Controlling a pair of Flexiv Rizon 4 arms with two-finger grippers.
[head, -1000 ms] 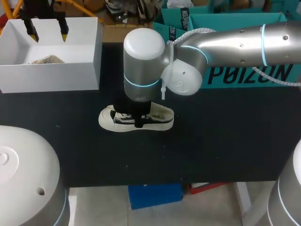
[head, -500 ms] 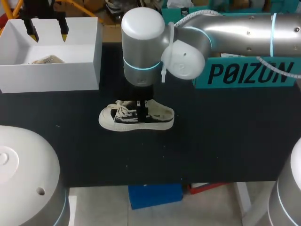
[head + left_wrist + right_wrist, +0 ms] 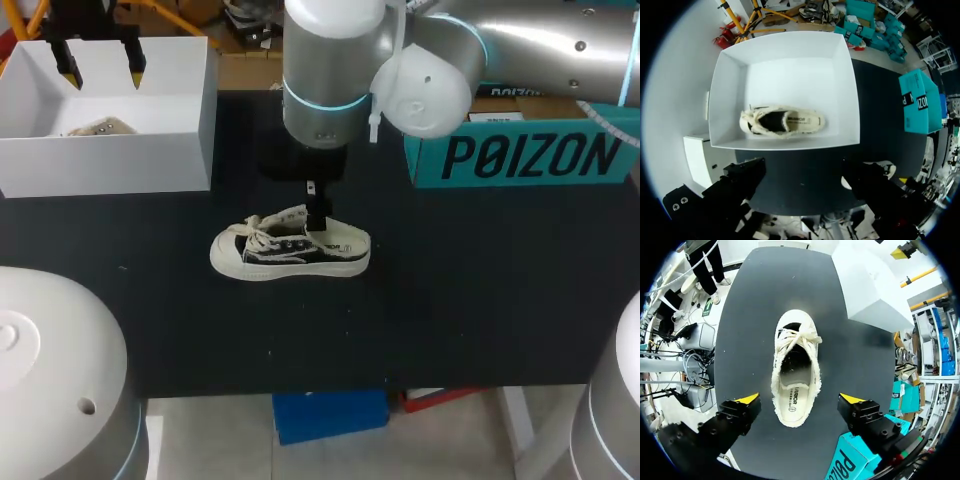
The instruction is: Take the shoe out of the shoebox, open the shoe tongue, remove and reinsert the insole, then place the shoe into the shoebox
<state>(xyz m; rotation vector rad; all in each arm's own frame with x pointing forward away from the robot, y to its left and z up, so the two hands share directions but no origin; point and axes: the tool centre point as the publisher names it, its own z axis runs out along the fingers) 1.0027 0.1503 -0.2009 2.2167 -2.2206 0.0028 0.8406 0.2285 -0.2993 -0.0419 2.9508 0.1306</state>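
A cream low-top shoe (image 3: 290,250) with black side panels lies on its sole in the middle of the black table (image 3: 480,290), toe to the left, laces loose. My right gripper (image 3: 316,208) hangs just above its heel end. In the right wrist view the shoe (image 3: 795,385) is under the open gripper (image 3: 800,400), neither yellow tip touching it, and the insole shows inside. My left gripper (image 3: 100,62) stands open above the white shoebox (image 3: 150,150) at the back left. A second cream shoe (image 3: 782,121) lies in that shoebox (image 3: 850,95), ahead of the left gripper (image 3: 802,177).
A teal box (image 3: 520,155) stands at the back right of the table, close beside my right arm; it also shows near the right gripper (image 3: 845,465). The white shoebox's walls rise at the back left.
My right gripper has opened and let go of the shoe, and the arm has risen and drawn back. The shoe stays in place. The left arm has not moved.
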